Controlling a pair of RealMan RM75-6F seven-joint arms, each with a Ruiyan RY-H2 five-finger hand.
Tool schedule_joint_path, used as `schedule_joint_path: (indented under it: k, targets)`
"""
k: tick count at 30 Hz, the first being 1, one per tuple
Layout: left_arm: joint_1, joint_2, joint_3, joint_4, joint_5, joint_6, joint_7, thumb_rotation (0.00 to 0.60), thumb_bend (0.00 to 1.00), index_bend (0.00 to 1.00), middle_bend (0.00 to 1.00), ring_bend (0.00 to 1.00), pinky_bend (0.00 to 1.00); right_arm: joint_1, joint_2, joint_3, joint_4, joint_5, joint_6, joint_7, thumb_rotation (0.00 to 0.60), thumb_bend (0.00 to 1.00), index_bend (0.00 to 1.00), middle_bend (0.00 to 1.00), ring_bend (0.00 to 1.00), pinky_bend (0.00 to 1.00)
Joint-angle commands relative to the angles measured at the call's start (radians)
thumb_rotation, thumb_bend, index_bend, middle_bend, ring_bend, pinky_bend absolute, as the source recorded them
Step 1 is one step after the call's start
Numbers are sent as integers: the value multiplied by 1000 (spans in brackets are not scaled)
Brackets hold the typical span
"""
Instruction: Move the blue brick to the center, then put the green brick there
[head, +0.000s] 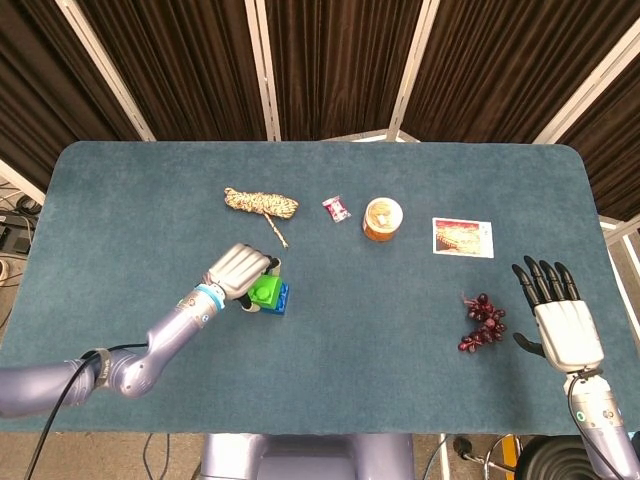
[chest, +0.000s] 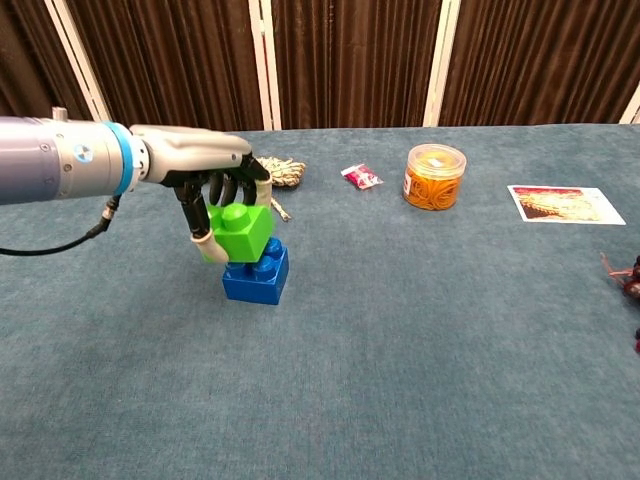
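Nearest the robot on its right, the right hand (head: 563, 325) hovers flat above the table (head: 330, 380) edge with its fingers spread and nothing in them, a bunch of dark grapes (head: 482, 321) just beside it. Across on the other side, the left hand (chest: 205, 175) pinches the green brick (chest: 240, 230) from above, fingers curled down its far and near faces, holding it tilted right over the blue brick (chest: 262, 281), which sits left of the table's middle; from these views I cannot tell whether the two touch. Both bricks look like hard, light, hollow plastic: stiff, smooth-sided and somewhat slippery, unlikely to break. The flat side walls seem the best place to hold, leaving the studs and underside free so the green one can seat squarely once levelled. Farther back lie a coil of rope (head: 260, 204), a small red packet (head: 337, 209), an orange jar (head: 382, 218) and a picture card (head: 462, 238).
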Motion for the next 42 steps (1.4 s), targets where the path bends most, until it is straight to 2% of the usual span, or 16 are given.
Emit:
schedule_joint_path:
  k: [1, 9, 35, 37, 39, 41, 42]
  targets:
    - [-16, -11, 15, 11, -24, 7, 12, 600, 8, 432, 441, 418, 382, -1, 1, 2, -1, 0, -3, 1, 600, 0, 0, 0, 0, 0]
    - [-47, -50, 38, 49, -59, 27, 30, 600, 8, 432, 437, 415, 382, -2, 3, 8, -3, -5, -11, 6, 600, 0, 0, 0, 0, 0]
    - [-88, -125, 83, 121, -55, 34, 27, 600, 9, 432, 436, 413, 358, -10, 7, 23, 0, -7, -23, 13, 600, 0, 0, 0, 0, 0]
    - [-88, -124, 85, 119, -49, 38, 27, 600, 8, 394, 390, 370, 330, -11, 7, 24, -1, -9, -21, 15, 600, 0, 0, 0, 0, 0]
    - [-88, -119, 86, 112, -48, 37, 24, 600, 5, 170, 164, 145, 178, -11, 8, 24, -1, -11, -20, 17, 600, 0, 0, 0, 0, 0]
    - [-87, -109, 85, 99, -50, 30, 13, 600, 2, 16, 14, 7, 39, -12, 9, 25, -1, -11, -20, 18, 600, 0, 0, 0, 0, 0]
    - [-86, -101, 83, 91, -48, 30, 8, 600, 0, 0, 0, 0, 7, -13, 9, 25, -1, -12, -20, 19, 600, 0, 0, 0, 0, 0]
